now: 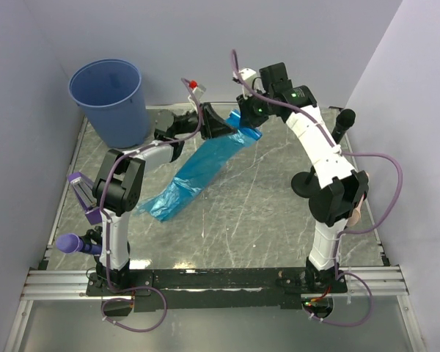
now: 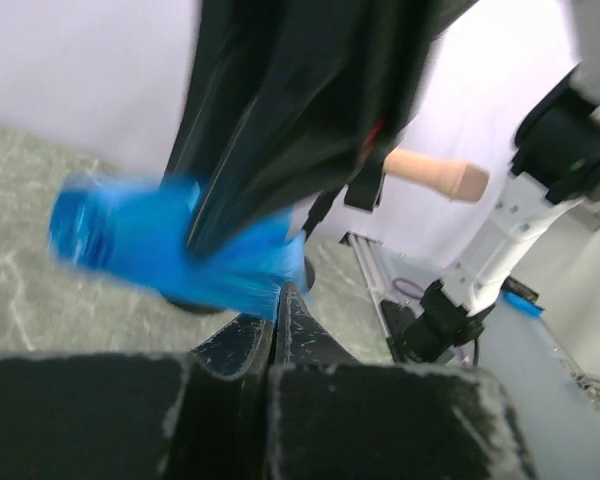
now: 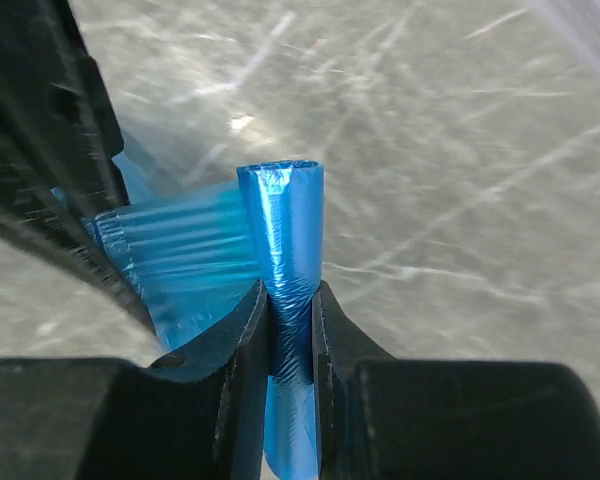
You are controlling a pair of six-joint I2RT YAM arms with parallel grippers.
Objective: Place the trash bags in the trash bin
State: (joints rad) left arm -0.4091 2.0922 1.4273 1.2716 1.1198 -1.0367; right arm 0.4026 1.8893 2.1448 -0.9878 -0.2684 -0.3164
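trash bag (image 1: 198, 172) aslant — left end effector (image 2: 285, 300) clamped on it, right end effector (image 3: 291, 295) likewise

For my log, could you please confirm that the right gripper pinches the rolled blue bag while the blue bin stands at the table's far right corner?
Not quite: the trash bin stands at the far left corner, as the top external view shows. The right gripper does pinch the rolled blue bag.
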